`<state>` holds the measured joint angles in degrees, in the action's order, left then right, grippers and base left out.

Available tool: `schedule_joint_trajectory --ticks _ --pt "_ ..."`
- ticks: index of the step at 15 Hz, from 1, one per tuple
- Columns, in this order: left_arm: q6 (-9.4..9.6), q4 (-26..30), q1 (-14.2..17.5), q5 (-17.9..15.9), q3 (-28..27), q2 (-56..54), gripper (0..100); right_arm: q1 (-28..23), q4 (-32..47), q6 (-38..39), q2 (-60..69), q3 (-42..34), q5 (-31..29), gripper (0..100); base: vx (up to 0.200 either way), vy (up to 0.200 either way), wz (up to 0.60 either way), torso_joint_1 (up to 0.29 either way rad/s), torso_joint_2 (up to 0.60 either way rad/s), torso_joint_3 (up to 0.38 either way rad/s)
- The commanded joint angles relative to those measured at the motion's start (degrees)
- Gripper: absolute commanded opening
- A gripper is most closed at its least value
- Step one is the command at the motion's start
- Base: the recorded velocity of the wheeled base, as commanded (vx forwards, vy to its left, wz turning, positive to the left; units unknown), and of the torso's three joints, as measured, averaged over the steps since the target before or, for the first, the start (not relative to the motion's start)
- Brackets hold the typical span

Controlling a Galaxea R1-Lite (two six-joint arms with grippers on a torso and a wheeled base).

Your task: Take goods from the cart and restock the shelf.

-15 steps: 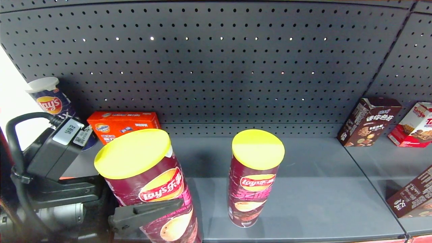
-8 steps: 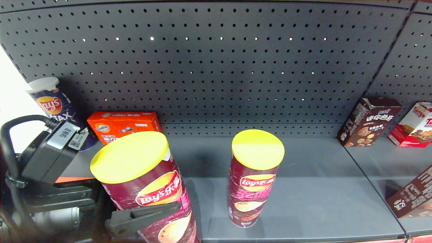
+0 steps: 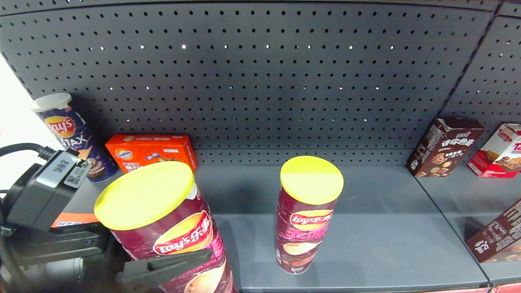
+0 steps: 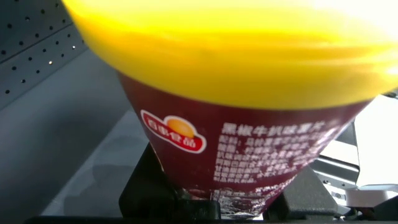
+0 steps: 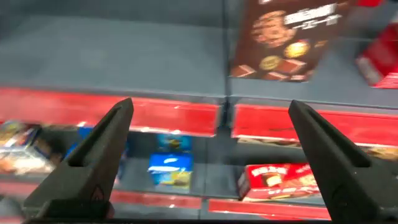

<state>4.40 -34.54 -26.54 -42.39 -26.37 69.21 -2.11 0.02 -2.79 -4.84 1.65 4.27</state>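
Note:
My left gripper [image 3: 171, 264] is shut on a maroon chip can with a yellow lid [image 3: 163, 219], held slightly tilted at the shelf's front left edge. One dark finger [image 3: 163, 265] crosses the can's front; the other is hidden behind it. In the left wrist view the held can [image 4: 249, 137] looms close above the gripper's base. A second, matching can [image 3: 309, 211] stands upright mid-shelf, apart from the held one. My right gripper [image 5: 211, 168] is open and holds nothing. It hangs in front of lower shelves with red edge strips.
On the grey shelf [image 3: 386, 228] a blue chip can [image 3: 67, 130] and an orange box [image 3: 150, 150] stand at the back left. Brown boxes [image 3: 445, 146] [image 3: 498, 236] and a red-white box [image 3: 500, 150] stand at the right. A pegboard wall closes the back.
My left gripper has drawn the held can leftward and a little lower, away from the standing can. The standing can and boxes have not moved.

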Motion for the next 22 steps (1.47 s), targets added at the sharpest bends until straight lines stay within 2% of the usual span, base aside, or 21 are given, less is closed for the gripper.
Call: schedule_joint_trajectory --ticks 1,3,4,10,11,13,15,20,22 --pt "-0.01 0.0 0.0 0.0 0.1 -0.6 0 -1.1 0.0 -0.3 -0.7 -0.2 0.0 100 0.0 0.0 0.0 0.0 0.0 0.0" --pt "-0.01 -0.1 0.3 -0.6 -0.4 -0.6 0 0.2 -0.6 -0.8 0.4 -1.3 0.6 100 0.0 0.0 0.0 0.0 0.0 0.0" --pt "-0.01 -0.1 0.3 -0.8 -0.4 -0.6 0 2.4 -0.4 -0.5 4.8 -1.6 0.0 100 0.0 0.0 0.0 0.0 0.0 0.0" --pt "-0.18 0.0 0.2 -1.7 -0.7 -0.8 0 2.1 -0.3 2.6 4.8 -1.6 -2.2 100 0.0 0.0 0.0 0.0 0.0 0.0" --pt "-0.62 0.0 0.2 -1.7 -1.5 -0.9 0 2.1 -0.3 2.7 4.8 -1.6 -2.2 100 0.0 0.0 0.0 0.0 0.0 0.0" --pt "-2.82 0.0 0.4 -0.8 -2.1 -1.0 0 2.1 -0.3 2.6 4.8 -1.6 -2.2 100 0.0 0.0 0.0 0.0 0.0 0.0" --pt "-2.99 0.3 0.4 1.0 -2.9 -1.4 0 2.1 -0.3 2.6 4.8 -1.6 -2.2 100 0.0 0.0 0.0 0.0 0.0 0.0" --pt "-3.7 0.6 0.5 0.7 -4.7 -0.7 0 2.1 -0.3 2.6 4.8 -1.6 -2.2 100 0.0 0.0 0.0 0.0 0.0 0.0" --pt "-4.05 1.3 -0.4 0.8 -5.5 0.4 0 2.1 -0.3 2.6 4.8 -1.6 -2.2 100 0.0 0.0 0.0 0.0 0.0 0.0"
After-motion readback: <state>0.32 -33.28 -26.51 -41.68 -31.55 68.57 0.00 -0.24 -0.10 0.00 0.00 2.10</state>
